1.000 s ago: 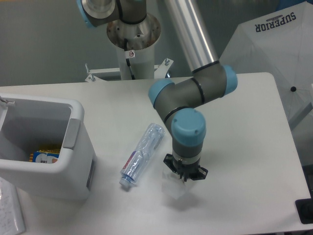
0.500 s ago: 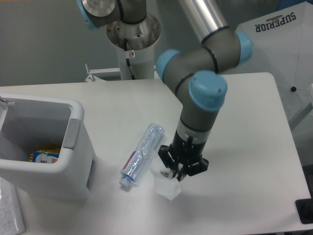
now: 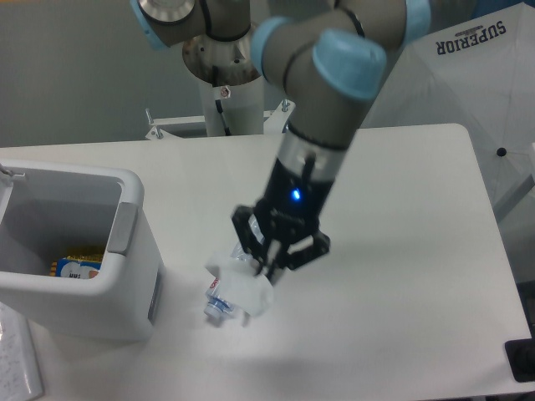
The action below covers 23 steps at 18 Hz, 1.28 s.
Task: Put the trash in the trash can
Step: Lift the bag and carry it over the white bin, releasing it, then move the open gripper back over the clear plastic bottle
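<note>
On the left side of the table (image 3: 401,192) stands the trash can (image 3: 125,251), white with a grey panel on its side. Inside it, at the bottom, I see something small with yellow and blue colours (I cannot tell what it is).

A little to the right of the can lies the crushed bottle (image 3: 219,304). Only its cap end and part of its far end show now, because the wrapper (image 3: 242,291) hangs in front of the rest. The bottle seems to lie on the same spot as a second ago.

The wrapper is what has changed. One second ago it hung from the closed gripper, low over the table, to the right of the bottle. Now the gripper (image 3: 269,266) still has it pinched between its fingers, lifted higher, and carried to the left, so that it hangs just over the bottle. The fingers are closed on the upper edge of the wrapper, and the rest of it droops down freely.

For the task this means that the first piece is picked up and is about halfway to the can. I think the arm must go further left, and probably higher too, to pass the thick rim. The bottle still waits on the table for a second trip.
</note>
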Each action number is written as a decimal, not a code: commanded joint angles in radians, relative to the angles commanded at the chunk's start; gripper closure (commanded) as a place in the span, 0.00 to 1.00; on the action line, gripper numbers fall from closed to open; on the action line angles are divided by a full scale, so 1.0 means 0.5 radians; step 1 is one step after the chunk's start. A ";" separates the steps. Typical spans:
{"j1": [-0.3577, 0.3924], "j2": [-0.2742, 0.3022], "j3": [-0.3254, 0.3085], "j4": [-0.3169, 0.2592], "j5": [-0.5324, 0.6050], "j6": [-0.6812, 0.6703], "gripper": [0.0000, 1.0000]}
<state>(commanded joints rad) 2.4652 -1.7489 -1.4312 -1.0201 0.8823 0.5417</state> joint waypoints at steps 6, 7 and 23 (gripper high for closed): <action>-0.242 0.099 -0.025 0.012 -0.090 -0.120 0.89; -0.294 0.093 -0.028 0.012 -0.086 -0.129 0.87; -0.473 0.089 -0.209 0.071 -0.068 -0.065 0.00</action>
<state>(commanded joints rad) 2.2289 -1.7042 -1.5356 -0.9848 0.8483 0.5093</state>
